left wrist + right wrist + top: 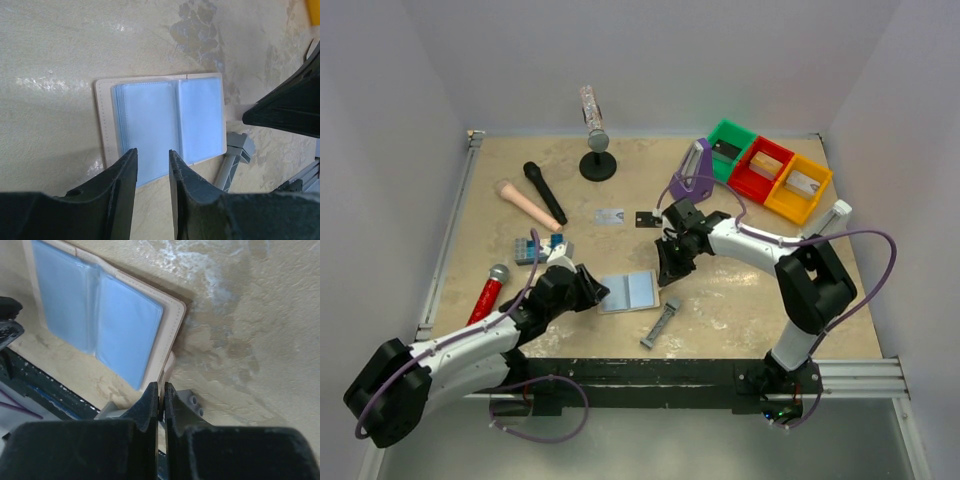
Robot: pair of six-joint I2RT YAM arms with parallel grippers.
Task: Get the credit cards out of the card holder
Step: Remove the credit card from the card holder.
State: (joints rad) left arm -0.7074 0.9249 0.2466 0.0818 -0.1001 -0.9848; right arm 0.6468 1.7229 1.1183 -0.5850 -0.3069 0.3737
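mottled beige surface (pixel 740 300), white walls. card holder (pixel 628 291) open flat at lower centre: glossy pale-blue sleeves, stitched cream rim. grey metal bar (pixel 660 325) just lower right of it. left claw (pixel 152 152) parted over its edge; right claw (pixel 161 386) clenched beside its corner. silver card (pixel 609 216) and black card (pixel 645 219) lie above.

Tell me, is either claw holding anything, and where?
Unclear: right gripper is shut at a pale tab at the edge of the card holder, maybe pinching it; left gripper, open, holds nothing.
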